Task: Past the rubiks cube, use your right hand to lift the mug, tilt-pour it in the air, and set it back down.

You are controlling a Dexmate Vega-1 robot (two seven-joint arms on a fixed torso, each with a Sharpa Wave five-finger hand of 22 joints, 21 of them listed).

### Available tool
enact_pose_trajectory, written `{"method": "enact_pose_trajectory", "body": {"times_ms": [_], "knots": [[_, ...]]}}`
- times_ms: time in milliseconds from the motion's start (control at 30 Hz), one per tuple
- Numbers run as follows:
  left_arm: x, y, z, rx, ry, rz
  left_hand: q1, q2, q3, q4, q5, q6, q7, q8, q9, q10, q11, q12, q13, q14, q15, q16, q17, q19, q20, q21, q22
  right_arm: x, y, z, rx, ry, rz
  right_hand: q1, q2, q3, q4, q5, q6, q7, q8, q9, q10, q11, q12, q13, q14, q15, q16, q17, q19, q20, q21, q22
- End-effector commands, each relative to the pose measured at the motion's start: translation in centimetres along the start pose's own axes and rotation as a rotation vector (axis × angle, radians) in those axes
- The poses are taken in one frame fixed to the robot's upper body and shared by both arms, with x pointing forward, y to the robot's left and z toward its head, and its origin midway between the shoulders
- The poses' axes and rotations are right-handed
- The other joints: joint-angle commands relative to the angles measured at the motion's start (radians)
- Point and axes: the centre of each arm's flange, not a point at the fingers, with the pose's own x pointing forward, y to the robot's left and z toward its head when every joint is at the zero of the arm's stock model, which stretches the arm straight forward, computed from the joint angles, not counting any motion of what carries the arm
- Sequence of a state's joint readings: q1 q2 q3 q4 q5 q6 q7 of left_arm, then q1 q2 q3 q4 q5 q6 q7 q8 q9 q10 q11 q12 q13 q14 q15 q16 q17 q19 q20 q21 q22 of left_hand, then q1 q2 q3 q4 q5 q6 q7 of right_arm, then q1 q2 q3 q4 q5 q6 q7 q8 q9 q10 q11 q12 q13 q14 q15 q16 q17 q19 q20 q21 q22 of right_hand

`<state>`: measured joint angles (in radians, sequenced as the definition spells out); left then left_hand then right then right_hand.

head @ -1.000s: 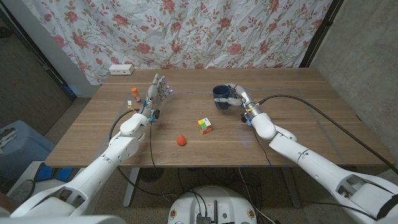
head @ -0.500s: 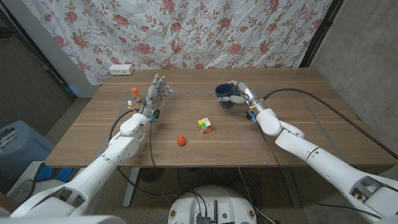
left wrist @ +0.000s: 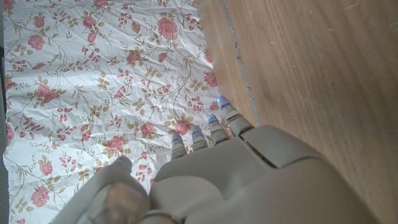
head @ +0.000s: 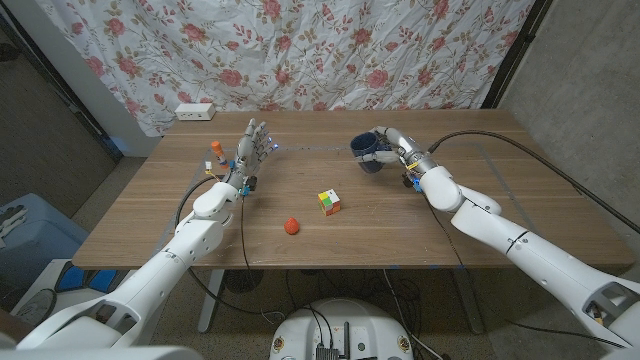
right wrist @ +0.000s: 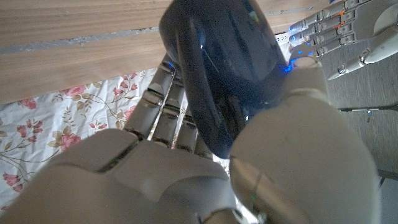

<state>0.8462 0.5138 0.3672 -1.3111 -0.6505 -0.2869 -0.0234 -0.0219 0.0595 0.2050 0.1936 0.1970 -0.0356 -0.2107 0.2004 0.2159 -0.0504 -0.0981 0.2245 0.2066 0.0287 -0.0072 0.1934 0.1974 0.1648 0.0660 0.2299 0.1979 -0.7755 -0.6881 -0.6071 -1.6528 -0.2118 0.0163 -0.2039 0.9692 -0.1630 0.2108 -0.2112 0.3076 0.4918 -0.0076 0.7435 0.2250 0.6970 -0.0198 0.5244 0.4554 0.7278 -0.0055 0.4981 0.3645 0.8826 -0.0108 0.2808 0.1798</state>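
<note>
bare table [head: 500, 200] beside mug [head: 364, 150], rubiks cube [head: 329, 201] nearer front

Mug [head: 365, 150] partly behind fingers [head: 385, 140]

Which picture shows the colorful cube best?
The head view. There the rubiks cube sits whole on the wooden table, in front of the mug that the right hand holds. The right wrist view shows the mug up close, and the left wrist view shows the left hand with tabletop and flowered curtain.
</note>
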Motion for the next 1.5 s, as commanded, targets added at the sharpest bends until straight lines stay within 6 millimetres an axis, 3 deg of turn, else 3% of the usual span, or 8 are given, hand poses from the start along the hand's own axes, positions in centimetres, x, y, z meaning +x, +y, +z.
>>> {"method": "enact_pose_trajectory", "body": {"times_ms": [33,1500], "knots": [[0.0,0.0,0.0,0.000,0.001,0.000,-0.003,0.118,0.006,0.001,0.004,-0.001,-0.006,0.003,0.003,-0.003,-0.006,0.004,0.005,0.008,-0.004,0.005,0.005,0.009,-0.001,0.006,0.003,0.2,-2.1,0.4,-0.110,0.044,0.079,0.169,0.161,0.068,0.045,0.008,0.151,-0.135,0.011,0.002,0.159,-0.145,0.006,0.008,0.079,-0.209,-0.004,0.002,0.008,0.002,0.001,0.003],[0.0,0.0,0.0,0.000,0.001,0.000,-0.003,0.118,0.006,0.001,0.004,-0.002,-0.007,0.002,0.003,-0.004,-0.007,0.004,0.005,0.008,-0.004,0.005,0.005,0.009,0.000,0.006,0.003,3.1,-6.1,2.4,-0.592,0.099,0.345,0.170,0.174,0.073,0.052,0.014,0.182,-0.147,0.029,-0.001,0.201,-0.163,0.006,0.011,0.110,-0.214,-0.005,0.010,0.018,-0.008,0.001,0.003]]}}
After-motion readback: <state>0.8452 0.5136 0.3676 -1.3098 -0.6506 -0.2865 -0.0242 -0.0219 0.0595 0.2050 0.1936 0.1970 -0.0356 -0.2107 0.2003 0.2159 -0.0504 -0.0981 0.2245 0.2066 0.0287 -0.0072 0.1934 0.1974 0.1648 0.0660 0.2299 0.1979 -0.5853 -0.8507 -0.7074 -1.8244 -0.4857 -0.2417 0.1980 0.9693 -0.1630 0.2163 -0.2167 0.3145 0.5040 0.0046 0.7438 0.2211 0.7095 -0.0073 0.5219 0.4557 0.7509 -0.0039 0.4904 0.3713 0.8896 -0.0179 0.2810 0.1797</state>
